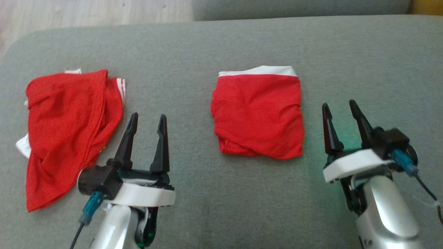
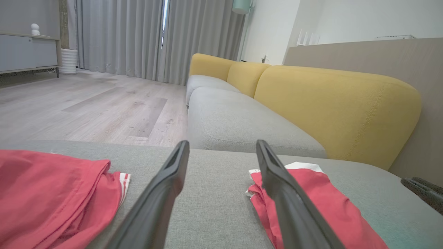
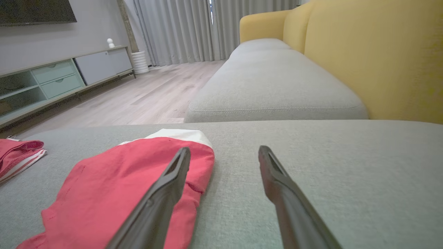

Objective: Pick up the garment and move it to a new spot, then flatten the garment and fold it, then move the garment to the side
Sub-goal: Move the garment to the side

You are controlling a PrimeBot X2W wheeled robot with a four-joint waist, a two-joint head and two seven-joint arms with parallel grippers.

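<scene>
Garment (image 1: 258, 116), red with a white band at 12 o'clock, lies folded in a square near the middle of the grey sofa seat (image 1: 221, 207). It looks folded already, so I think moving it to the side is the job left.

The right claw (image 1: 338, 103) sits just beside it at 3 o'clock, open and holding nothing. The left claw (image 1: 148, 116) is at 8 o'clock, also open and holding nothing.

If a claw pinches only the top layer, the fold could fall open when lifted. Dragging it over the rough seat could bunch it up.

A messy red pile (image 1: 69, 131) lies at 9 o'clock. Going that way, the square could land on it and get mixed in. The 3 o'clock side looks like the safer way to go.
</scene>
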